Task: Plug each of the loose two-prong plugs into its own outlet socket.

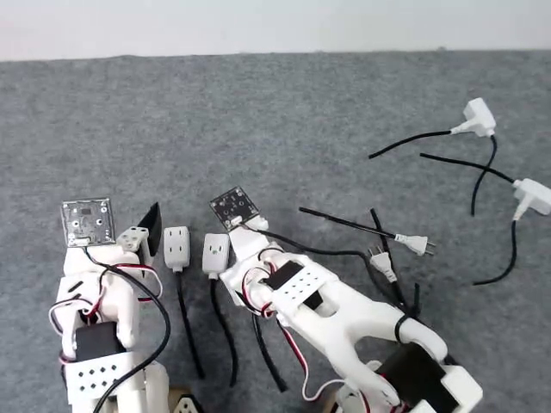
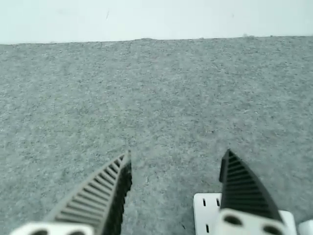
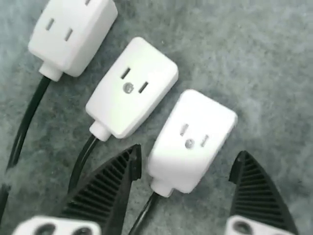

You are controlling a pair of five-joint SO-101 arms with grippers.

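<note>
We are looking over a grey, felt-covered desk (image 1: pixel 284 112). The first socket (image 3: pixel 73 32), a white block-shaped plastic outlet on a black cord (image 3: pixel 27 117), is lying close to the desk's near edge, left of the middle. The middle socket (image 3: pixel 134 88) and the third socket (image 3: pixel 193 132), both of the same kind, are lying in a row just beside it. The right end effector (image 3: pixel 190 154) is hovering over the third socket. Its ribbed black fingers (image 3: pixel 105 191) are standing apart, one on each side of the socket body with a gap at both. The left end effector (image 2: pixel 178 161) is sitting toward the near left corner, spread wide over bare felt, with the first socket just beside one finger. Toward the right edge, well apart from the sockets, a small white two-prong plug (image 1: pixel 417 243) and a second small plug (image 1: pixel 383 261) are lying loose. A bulky white plug (image 1: pixel 478 116) is resting nearer the far right corner, and another bulky plug (image 1: pixel 534 196) is lying at the right edge.
</note>
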